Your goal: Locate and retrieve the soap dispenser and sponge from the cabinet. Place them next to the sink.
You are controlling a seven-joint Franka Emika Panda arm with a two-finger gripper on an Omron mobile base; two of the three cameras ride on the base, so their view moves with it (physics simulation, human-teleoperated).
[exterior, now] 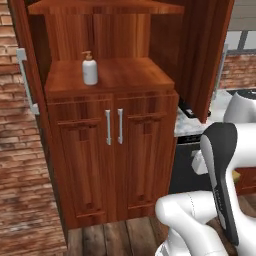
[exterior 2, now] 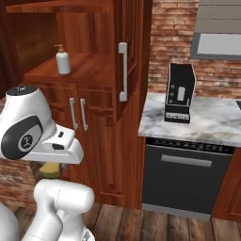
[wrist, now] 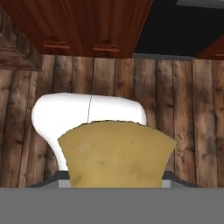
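Note:
The soap dispenser [exterior: 90, 70] [exterior 2: 63, 61], a pale bottle with a tan pump, stands upright in the shelf niche of the reddish-brown cabinet [exterior: 140, 150] [exterior 2: 96, 75]. The yellow sponge [wrist: 116, 153] [exterior 2: 49, 170] [exterior: 236, 176] sits right at my gripper [exterior 2: 51, 164], low in front of the cabinet and pointing down at the wooden floor. The sponge covers the fingertips in the hand view; the gripper looks shut on it. Both lower cabinet doors are closed. The sink is out of view.
The niche's upper doors stand open to both sides [exterior: 27, 80] [exterior 2: 126, 56]. To the right, a marble counter [exterior 2: 212, 124] carries a black coffee machine [exterior 2: 179, 93] above a black dishwasher front [exterior 2: 188, 176]. Brick wall [exterior: 20, 175] flanks the cabinet's left.

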